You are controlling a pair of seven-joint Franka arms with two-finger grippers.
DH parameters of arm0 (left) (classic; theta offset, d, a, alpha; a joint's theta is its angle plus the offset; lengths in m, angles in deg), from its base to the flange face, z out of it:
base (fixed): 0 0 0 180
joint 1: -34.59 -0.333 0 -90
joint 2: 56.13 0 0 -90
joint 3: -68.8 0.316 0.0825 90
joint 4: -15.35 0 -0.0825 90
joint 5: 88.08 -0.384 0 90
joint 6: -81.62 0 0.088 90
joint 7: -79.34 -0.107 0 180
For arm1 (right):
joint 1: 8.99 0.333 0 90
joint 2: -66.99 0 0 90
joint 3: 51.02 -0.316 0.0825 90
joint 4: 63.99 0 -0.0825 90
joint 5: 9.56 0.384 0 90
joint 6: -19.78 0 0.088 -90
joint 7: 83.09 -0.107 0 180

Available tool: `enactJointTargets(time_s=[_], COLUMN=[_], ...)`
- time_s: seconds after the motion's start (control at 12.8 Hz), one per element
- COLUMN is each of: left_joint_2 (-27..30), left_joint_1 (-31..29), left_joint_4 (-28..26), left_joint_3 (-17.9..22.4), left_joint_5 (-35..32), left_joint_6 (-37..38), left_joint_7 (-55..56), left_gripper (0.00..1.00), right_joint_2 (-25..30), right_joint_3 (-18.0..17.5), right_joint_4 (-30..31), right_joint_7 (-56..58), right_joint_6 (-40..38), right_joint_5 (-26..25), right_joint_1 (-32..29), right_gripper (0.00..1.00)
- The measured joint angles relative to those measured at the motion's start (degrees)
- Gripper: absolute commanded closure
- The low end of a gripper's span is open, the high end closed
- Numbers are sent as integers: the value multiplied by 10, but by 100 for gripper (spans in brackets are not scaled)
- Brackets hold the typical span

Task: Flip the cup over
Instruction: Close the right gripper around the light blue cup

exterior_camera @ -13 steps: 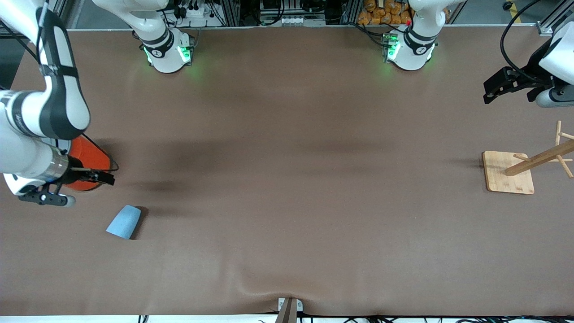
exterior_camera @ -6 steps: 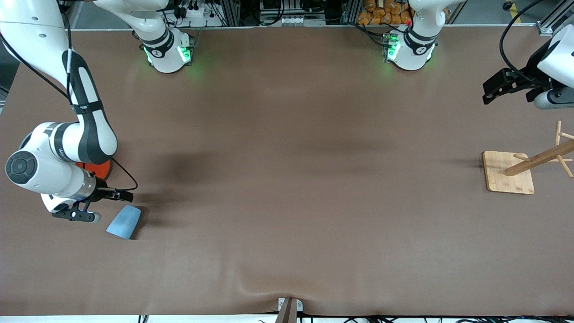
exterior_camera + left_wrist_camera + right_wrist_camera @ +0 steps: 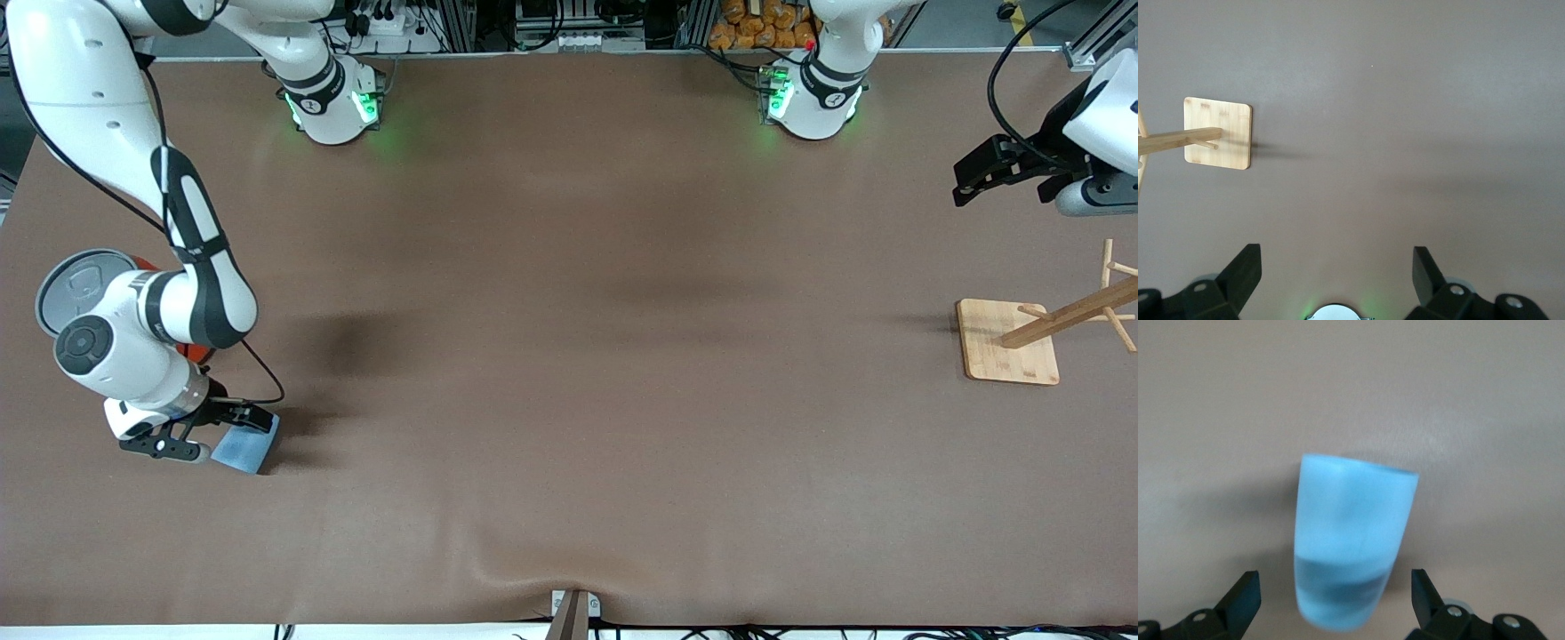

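The light-blue cup (image 3: pixel 249 450) lies on its side on the brown table near the right arm's end, nearer to the front camera than the orange-red can. My right gripper (image 3: pixel 219 434) is open and low over the cup, with one finger on each side of its end. In the right wrist view the cup (image 3: pixel 1353 540) lies between the open fingertips (image 3: pixel 1245 595), and no touch shows. My left gripper (image 3: pixel 978 173) is open and empty, and waits in the air at the left arm's end of the table.
The orange-red can with its grey lid (image 3: pixel 71 277) stands beside the right arm's elbow, partly hidden by it. A wooden rack on a square base (image 3: pixel 1005 345) stands at the left arm's end and also shows in the left wrist view (image 3: pixel 1218 133).
My right gripper has moved from beside the can toward the front camera and down, and now straddles the cup. The cup has not moved. The left arm has hardly moved.
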Motion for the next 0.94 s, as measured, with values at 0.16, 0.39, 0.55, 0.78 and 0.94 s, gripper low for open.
enactJointTargets(time_s=[0.16, 0.39, 0.55, 0.78, 0.94], left_joint_2=[0, 0, 0, 0, 0], left_joint_1=[0, 0, 0, -3, -6], left_joint_4=[0, -1, -2, -4, -4], left_joint_3=[0, 0, 0, 0, 0], left_joint_5=[0, 0, 0, 0, 0], left_joint_6=[0, 0, 0, 0, 0], left_joint_7=[0, 0, 0, 0, 0], left_gripper=[0, 0, 0, 0, 0], right_joint_2=[-23, -31, -31, -31, -31], right_joint_3=[0, -1, -1, -1, -1], right_joint_4=[-9, -14, -16, -16, -16], right_joint_7=[-1, -1, -1, -1, 0], right_joint_6=[34, 41, 42, 43, 43], right_joint_5=[1, 1, 1, 1, 1], right_joint_1=[0, 0, 0, 0, 0], right_gripper=[0, 0, 0, 13, 25])
